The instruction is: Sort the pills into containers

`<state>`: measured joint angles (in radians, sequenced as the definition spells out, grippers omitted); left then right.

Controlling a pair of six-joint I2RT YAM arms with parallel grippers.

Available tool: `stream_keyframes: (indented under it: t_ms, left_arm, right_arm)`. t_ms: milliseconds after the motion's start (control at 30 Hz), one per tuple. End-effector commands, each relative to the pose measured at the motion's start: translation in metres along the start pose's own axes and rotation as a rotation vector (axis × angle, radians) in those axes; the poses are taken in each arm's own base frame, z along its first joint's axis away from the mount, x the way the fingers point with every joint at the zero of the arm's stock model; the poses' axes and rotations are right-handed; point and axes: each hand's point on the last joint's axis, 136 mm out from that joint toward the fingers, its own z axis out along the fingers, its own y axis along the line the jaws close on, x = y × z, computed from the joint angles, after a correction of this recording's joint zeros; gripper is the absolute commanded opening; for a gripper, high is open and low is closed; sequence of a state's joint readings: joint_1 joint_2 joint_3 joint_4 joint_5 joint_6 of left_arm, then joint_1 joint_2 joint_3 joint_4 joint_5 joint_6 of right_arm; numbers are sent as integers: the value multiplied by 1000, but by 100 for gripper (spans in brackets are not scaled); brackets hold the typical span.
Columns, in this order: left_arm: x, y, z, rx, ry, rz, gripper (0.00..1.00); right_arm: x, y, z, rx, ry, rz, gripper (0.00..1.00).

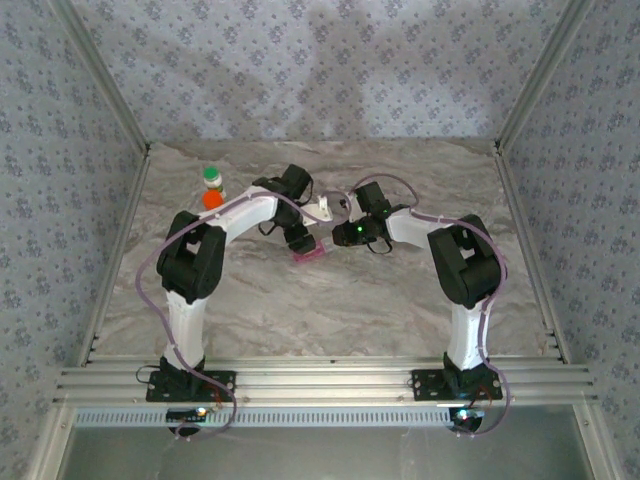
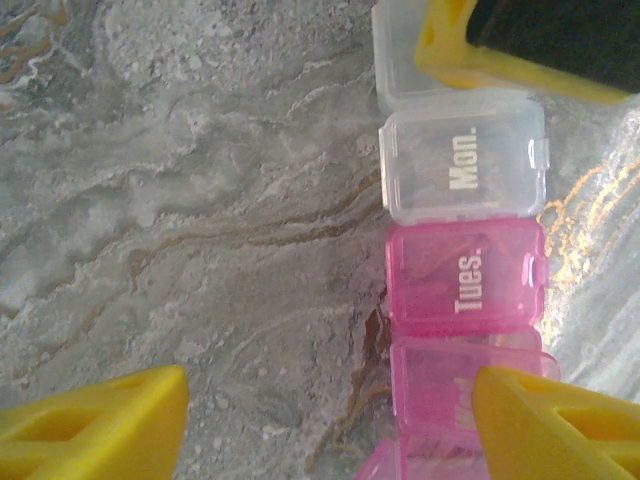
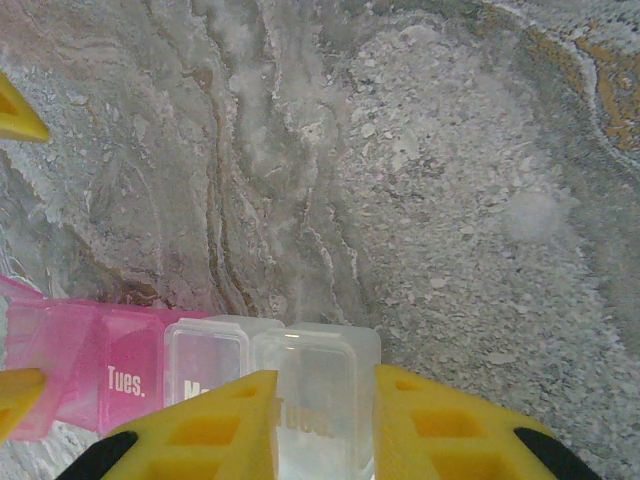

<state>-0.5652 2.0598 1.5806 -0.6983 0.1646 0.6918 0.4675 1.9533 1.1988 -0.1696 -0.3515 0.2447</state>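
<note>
Pill box (image 2: 467,275): a flat strip of lidded cells running up the right side of the left wrist view. There were clear cells at the top, the lower one marked "Mon.", then a pink cell marked "Tues." and more pink below, where the lids looked tilted rather than flat. The lettering was white. In the top view the pill box (image 1: 308,256) showed as a small pink patch at centre frame, lying on the marbled grey table (image 1: 400,310) between the two wrists. Right gripper (image 3: 322,385) was narrow, its yellow fingers (image 3: 200,430) pressed to either side of the clear end cell at lower centre of the right wrist view, hiding part of that cell's label. Left gripper (image 2: 330,400) stood wide over the pink end, holding nothing. One tip sat at lower left over bare table, the other at lower right overlapping a pink cell; whether it touched could not be told. Green-capped bottle (image 1: 212,177) and orange-capped bottle (image 1: 213,199) stood just beside each other at upper left of the top view, apart from the pill box.
</note>
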Motion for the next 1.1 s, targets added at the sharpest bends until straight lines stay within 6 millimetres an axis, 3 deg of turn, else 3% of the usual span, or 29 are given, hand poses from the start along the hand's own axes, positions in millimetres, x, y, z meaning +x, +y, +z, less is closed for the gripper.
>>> stream_keyframes:
  t_ms: [0, 167, 300, 400, 600, 733, 800, 867, 967, 1067]
  left_arm:
    - [18, -6, 32, 11, 58, 29, 75]
    - [31, -6, 43, 55, 105, 25, 74]
    - [20, 5, 28, 43, 40, 5, 74]
    - [-9, 29, -1, 3, -92, -58, 74]
    - [-69, 70, -82, -114, -394, -136, 77]
    - [-80, 99, -138, -237, -557, -287, 77]
    - [-69, 122, -168, -385, -638, -436, 76]
    - [-41, 141, -204, -593, -697, -618, 76]
    - [34, 150, -242, -903, -643, -935, 81]
    - [115, 143, -250, -1038, -523, -1217, 89]
  right_arm:
    - [90, -43, 22, 168, 285, 56, 27]
    - [90, -43, 22, 166, 281, 63, 27]
    - [89, -45, 21, 154, 275, 92, 27]
    - [86, -47, 19, 130, 243, 161, 25]
    - [62, -34, 5, 26, 113, 254, 24]
    - [35, -21, -23, -1, 3, 240, 32]
    - [20, -13, -38, -13, -61, 221, 36]
    - [7, -6, -52, 1, -118, 190, 42]
    - [-8, 2, -71, 65, -178, 109, 49]
    - [-18, 15, -83, 122, -194, 18, 55]
